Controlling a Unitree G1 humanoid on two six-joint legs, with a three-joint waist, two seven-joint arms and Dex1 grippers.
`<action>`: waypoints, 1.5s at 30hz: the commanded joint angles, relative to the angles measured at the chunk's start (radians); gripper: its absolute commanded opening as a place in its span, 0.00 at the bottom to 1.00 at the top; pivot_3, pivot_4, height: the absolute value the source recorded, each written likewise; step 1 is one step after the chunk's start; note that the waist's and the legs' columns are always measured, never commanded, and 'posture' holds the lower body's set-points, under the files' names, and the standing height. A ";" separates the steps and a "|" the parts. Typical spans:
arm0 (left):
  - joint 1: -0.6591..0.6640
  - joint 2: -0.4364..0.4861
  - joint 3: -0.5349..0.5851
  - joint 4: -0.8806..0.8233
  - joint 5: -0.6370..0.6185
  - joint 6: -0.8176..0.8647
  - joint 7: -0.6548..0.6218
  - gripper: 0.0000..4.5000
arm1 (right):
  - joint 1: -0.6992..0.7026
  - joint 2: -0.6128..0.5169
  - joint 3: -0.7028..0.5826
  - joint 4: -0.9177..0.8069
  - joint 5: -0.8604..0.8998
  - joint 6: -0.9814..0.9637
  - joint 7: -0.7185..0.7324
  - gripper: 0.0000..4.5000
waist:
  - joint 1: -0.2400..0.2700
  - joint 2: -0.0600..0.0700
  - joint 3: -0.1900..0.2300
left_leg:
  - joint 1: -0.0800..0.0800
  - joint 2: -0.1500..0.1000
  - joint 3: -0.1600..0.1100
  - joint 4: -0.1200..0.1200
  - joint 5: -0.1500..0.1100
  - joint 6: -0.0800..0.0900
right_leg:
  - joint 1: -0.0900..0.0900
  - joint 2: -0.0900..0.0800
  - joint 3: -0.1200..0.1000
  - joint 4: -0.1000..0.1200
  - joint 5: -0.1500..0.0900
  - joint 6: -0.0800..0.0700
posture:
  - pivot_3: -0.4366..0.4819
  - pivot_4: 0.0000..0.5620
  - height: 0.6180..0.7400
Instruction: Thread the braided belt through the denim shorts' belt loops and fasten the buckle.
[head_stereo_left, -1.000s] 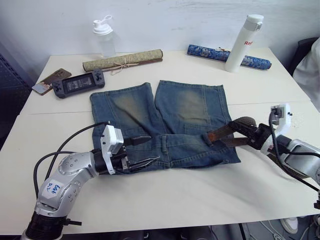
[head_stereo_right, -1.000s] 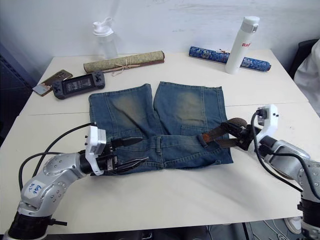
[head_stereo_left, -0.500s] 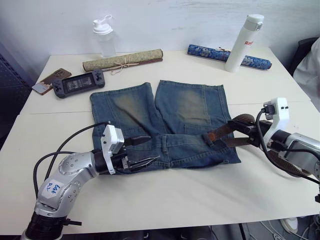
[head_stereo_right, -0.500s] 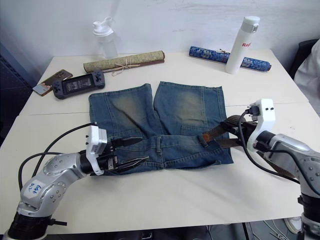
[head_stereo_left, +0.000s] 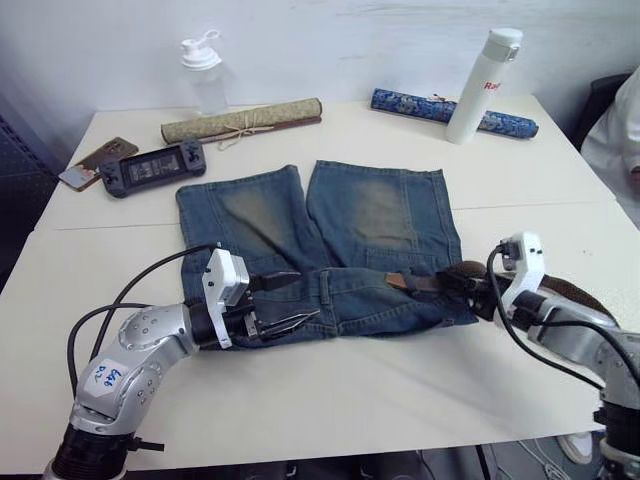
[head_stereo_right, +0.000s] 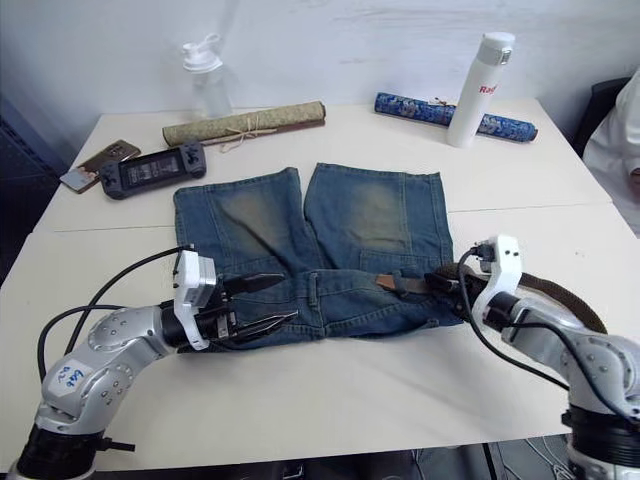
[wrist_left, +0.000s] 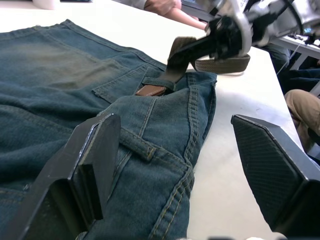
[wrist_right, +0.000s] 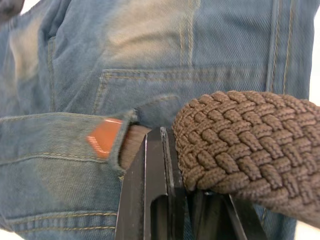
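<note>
The denim shorts (head_stereo_left: 330, 230) lie flat on the white table, waistband toward me. My left gripper (head_stereo_left: 300, 297) stands open at the waistband's left end, its fingers (wrist_left: 85, 165) on either side of the denim edge near a belt loop (wrist_left: 135, 147). My right gripper (head_stereo_left: 466, 291) is shut on the braided belt (wrist_right: 240, 145) at the waistband's right end. The belt's brown leather tip (wrist_right: 105, 137) pokes out from under a belt loop (wrist_right: 124, 131). The rest of the belt curves back beside my right arm (head_stereo_left: 572, 294). The buckle is out of view.
Along the far edge stand a clear shaker bottle (head_stereo_left: 203, 75), a rolled tan mat (head_stereo_left: 242, 120), a blue patterned roll (head_stereo_left: 450, 108) and a white flask (head_stereo_left: 483, 85). A handheld game console (head_stereo_left: 152, 167) and a phone (head_stereo_left: 85, 163) lie far left. A person sits at the right (head_stereo_left: 615, 130).
My right gripper has moved left toward the shorts, and the belt's leather tip has slid further under the waistband loop. The left gripper has stayed in place, open.
</note>
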 joint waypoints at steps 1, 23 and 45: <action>-0.017 -0.005 -0.010 -0.046 0.005 -0.014 0.000 0.86 | -0.026 0.061 -0.027 0.016 0.080 0.007 -0.031 0.00 | 0.001 0.000 0.000 | 0.000 0.000 0.000 0.000 0.000 0.000 | 0.000 0.000 0.000 0.000 0.000 0.000 | 0.48 0.27 0.82; -0.279 -0.093 -0.326 0.494 0.759 -0.885 0.091 0.86 | 0.014 0.222 -0.076 0.168 0.502 -0.054 -0.200 0.00 | 0.003 0.000 0.000 | -0.001 -0.001 0.000 -0.001 0.000 0.001 | -0.001 0.000 -0.001 0.000 0.000 0.000 | 0.48 0.27 0.82; -0.384 -0.166 -0.331 0.800 0.998 -1.278 0.324 0.86 | 0.054 0.269 -0.033 0.243 0.624 -0.088 -0.054 0.00 | 0.002 0.000 0.000 | -0.001 0.001 0.000 0.000 0.000 0.002 | -0.001 -0.002 -0.003 0.002 0.000 0.000 | 0.48 0.27 0.82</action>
